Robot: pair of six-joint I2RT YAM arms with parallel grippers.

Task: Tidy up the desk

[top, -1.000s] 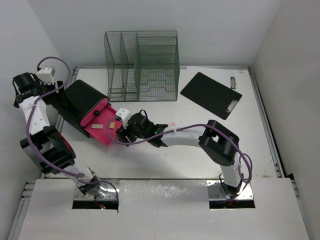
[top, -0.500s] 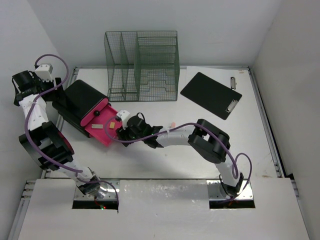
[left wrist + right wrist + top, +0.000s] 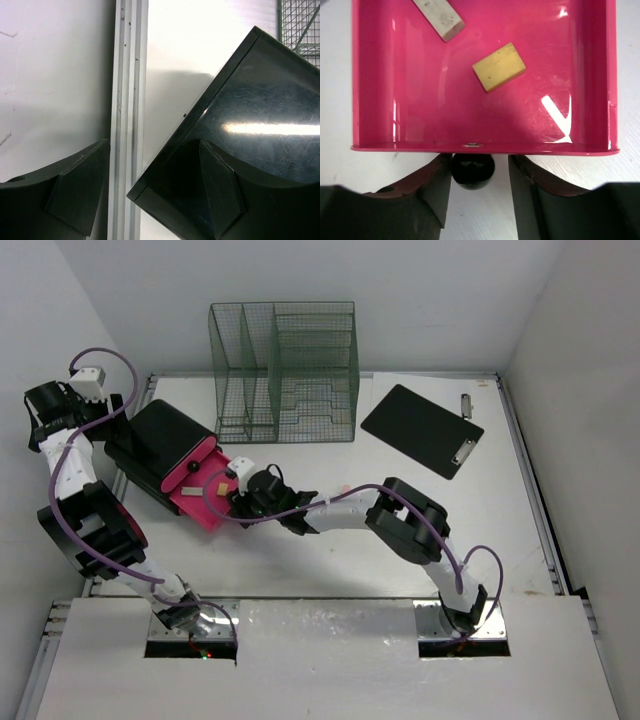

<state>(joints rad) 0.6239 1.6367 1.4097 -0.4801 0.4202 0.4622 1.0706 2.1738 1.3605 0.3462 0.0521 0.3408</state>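
The right gripper's (image 3: 477, 167) jaws stood partly apart either side of the black knob (image 3: 472, 171), not clamped on it. The left gripper's (image 3: 152, 165) gaped wide astride a corner of the black box (image 3: 260, 110), gripping nothing. The pink drawer (image 3: 370, 75) (sticking out of that box) held a yellow block (image 3: 499, 67) and a pale bar (image 3: 439, 17). The desk (image 3: 330, 565) lay white and flat beneath everything, a metal rail (image 3: 127, 75) along its left edge.

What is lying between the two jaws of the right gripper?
The black knob of the pink drawer, as the right wrist view shows.
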